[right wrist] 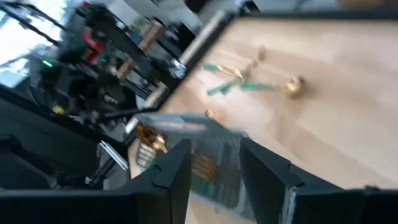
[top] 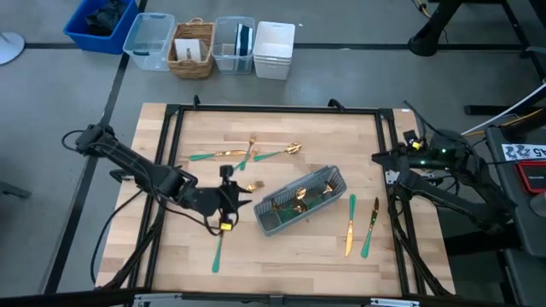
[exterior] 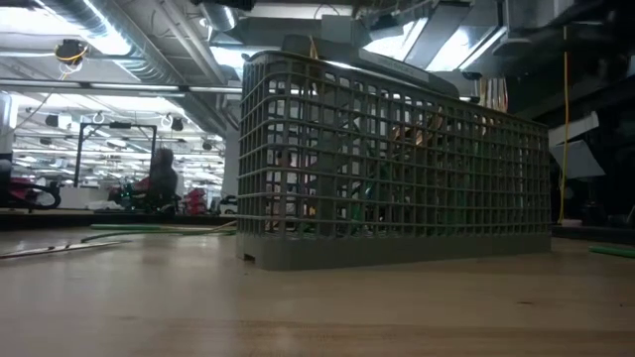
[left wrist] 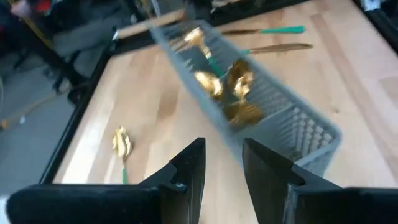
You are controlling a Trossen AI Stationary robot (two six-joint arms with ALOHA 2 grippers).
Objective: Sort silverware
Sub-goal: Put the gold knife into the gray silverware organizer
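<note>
Silverware (top: 256,155) with gold heads and teal-green handles lies in several groups on the wooden table (top: 281,256). Three or four pieces form a loose cluster on the far left-centre of the surface, one of them a spoon (top: 280,153). Two further pieces (top: 359,225) lie side by side near the right edge, just beside the grey caddy (top: 303,201), which sits tilted at the centre. Gold heads (left wrist: 224,87) stand up inside the caddy's compartments. One fork (top: 248,186) lies between the caddy and the left gripper (top: 229,194), and one piece (top: 218,251) lies alone toward the near edge, below that gripper.

Left gripper: high over the table just left of the caddy, fingers (left wrist: 189,171) parted and gripping nothing; a spoon (left wrist: 122,144) lies on the wood ahead of it. Right gripper (right wrist: 214,165): at the right edge of the table, well apart from the silverware, fingers spread and empty. In the low view the caddy's slotted wall (exterior: 397,169) fills the centre.
</note>
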